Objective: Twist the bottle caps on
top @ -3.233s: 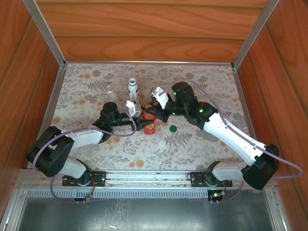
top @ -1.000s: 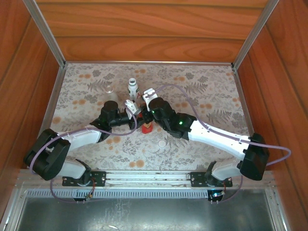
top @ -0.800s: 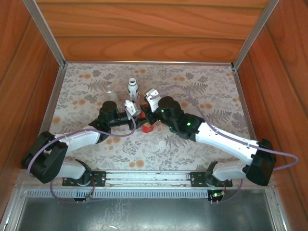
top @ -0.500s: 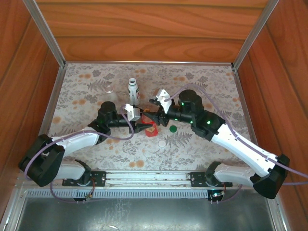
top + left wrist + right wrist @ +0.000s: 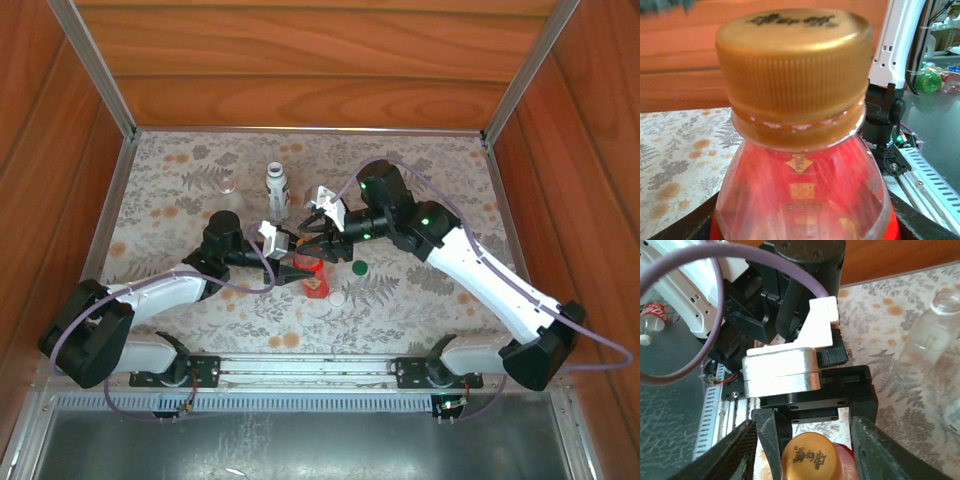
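Top view: my L gripper (image 5: 292,262) is clamped on the red bottle (image 5: 311,274), mid table (image 5: 440,190), a bit near of centre. I hold it so the body can't spin while a cap gets turned. My R gripper (image 5: 313,242) reaches in from the far right, just over the bottle's top, i.e. the twisting side. Green cap (image 5: 358,267) lies just right of the bottle and white cap (image 5: 338,298) near-right of it, both loose on the table. White bottle (image 5: 277,188) stands far of us, clear bottle (image 5: 228,184) far left. Whether the white one is capped I can't tell from here.

L wrist view: my fingers (image 5: 920,227) show dark at the lower corners, against the bottle's sides. Gold cap (image 5: 795,55) sits level on the neck: ribbed skirt, dark print on top, ring down by the shoulder. Looks seated; how tight, can't tell. Bottle is translucent red w/ small gold print.

R wrist view: my R jaws stand apart, one each side of the gold cap, a gap on both sides, so not gripping. Cap is about centred between them, good for a re-grip and another turn, I'd judge. Clear bottle at right, mouth uncapped.
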Tool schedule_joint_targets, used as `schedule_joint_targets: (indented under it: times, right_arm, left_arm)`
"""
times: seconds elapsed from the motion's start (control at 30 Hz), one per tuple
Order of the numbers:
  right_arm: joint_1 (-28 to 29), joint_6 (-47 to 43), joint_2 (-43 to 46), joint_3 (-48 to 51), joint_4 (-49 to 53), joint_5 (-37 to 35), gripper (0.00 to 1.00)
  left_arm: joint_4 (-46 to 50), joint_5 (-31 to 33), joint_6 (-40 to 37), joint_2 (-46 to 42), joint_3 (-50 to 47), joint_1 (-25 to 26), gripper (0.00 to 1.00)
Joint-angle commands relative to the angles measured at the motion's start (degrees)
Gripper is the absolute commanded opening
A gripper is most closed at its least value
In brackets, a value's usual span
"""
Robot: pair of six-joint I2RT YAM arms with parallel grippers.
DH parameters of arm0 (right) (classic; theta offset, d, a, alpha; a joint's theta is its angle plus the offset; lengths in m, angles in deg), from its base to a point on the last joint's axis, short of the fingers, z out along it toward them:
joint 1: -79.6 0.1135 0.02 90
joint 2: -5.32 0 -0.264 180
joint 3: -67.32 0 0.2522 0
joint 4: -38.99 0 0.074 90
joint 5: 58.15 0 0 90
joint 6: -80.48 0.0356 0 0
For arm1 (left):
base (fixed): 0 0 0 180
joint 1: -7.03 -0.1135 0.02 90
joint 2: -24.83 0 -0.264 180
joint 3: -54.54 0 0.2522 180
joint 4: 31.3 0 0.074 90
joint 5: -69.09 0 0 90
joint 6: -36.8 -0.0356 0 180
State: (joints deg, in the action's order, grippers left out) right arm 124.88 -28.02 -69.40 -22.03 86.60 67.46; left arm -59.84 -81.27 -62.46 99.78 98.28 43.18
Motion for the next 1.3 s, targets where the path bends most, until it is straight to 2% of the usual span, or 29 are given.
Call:
schedule_joint_targets:
  times: [0.0, 0.17, 0.4, 0.57, 0.7, 0.83, 0.97, 1.13, 1.2, 1.27]
  right_arm:
    - [-0.5, -2.2, -1.6, -2.2, 4.8, 5.1, 0.48]
    - [-0.6, -3.2, -2.8, -2.6, 5.0, 5.1, 0.42]
    - [-0.9, -4.4, -3.3, -3.1, 6.0, 3.6, 0.23]
    - [-0.8, -1.1, -1.5, -0.7, 1.6, -3.8, 0.17]
    - [-0.8, 5.4, 0.7, 2.4, -3.4, -15.3, 0.13]
    - [0.3, 11.3, 1.2, 4.7, -5.6, -29.3, 0.16]
    - [4.7, 20.0, 1.6, 8.8, -10.5, -51.5, 0.17]
    - [6.9, 34.7, -2.0, 9.2, -6.9, -70.9, 0.16]
    - [7.2, 36.8, -4.1, 7.5, -4.7, -73.6, 0.16]
    - [7.2, 36.3, -4.7, 6.7, -4.6, -73.0, 0.18]
  left_arm:
    - [0.2, -2.8, 0.2, -1.0, 1.3, 0.2, 0.59]
    - [0.5, -3.7, 0.4, -0.9, 1.6, 0.2, 0.59]
    - [0.8, -3.1, 0.3, -1.4, 1.7, 0.2, 0.59]
    - [1.0, 2.0, 0.0, -1.9, 1.5, 0.0, 0.59]
    - [1.0, 7.0, -0.4, -3.3, 1.1, -0.2, 0.59]
    - [1.0, 14.2, -0.3, -3.6, 1.2, -0.1, 0.59]
    - [1.0, 24.6, 0.8, -2.3, 2.8, -0.1, 0.58]
    - [1.0, 28.5, 0.8, 0.4, 4.8, 0.7, 0.57]
    - [1.0, 28.2, 0.7, 1.2, 5.1, 0.8, 0.57]
    - [1.0, 27.4, 0.7, 1.2, 4.9, 0.9, 0.57]
